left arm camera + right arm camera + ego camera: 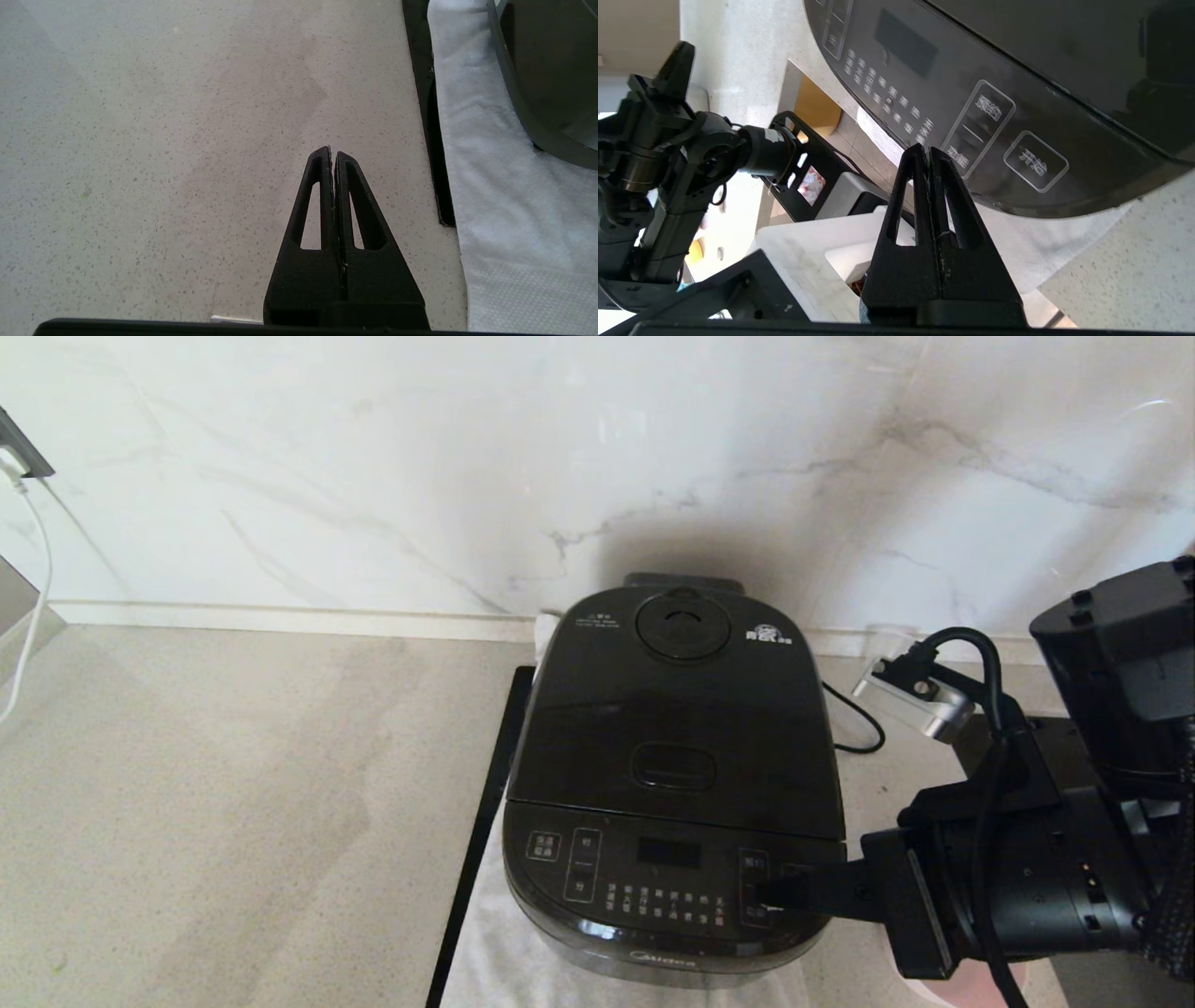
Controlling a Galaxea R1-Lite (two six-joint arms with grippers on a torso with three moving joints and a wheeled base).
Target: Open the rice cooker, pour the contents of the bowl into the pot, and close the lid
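- Head view: nearest the camera, at the lower right of the frame, the right gripper (775,893) reaches in level with its jaws pressed together on nothing, its tip over the right end of the rice cooker's (674,784) front panel (653,882). The cooker stands at centre on a white cloth (504,952), and the lid (677,709) is down, with its rectangular button (673,766) mid-frame and the round steam vent (682,623) above it. A pale pink edge, probably the bowl (971,989), shows at the bottom right under the arm.
- The risk, as I judge it: the closed tip hangs over the touch keys rather than the lid button, so pressing here could start a program instead of opening the lid; the arm could also knock the bowl below it.
- "Midea" can be read on the front rim; the white print by the vent is too small to read.
- Left wrist view: the left gripper (332,154) hangs closed and empty over the speckled counter (140,140), the cloth at the right edge.
- Right wrist view: the closed tips lie just beside the keys reading "预约" and "开始".
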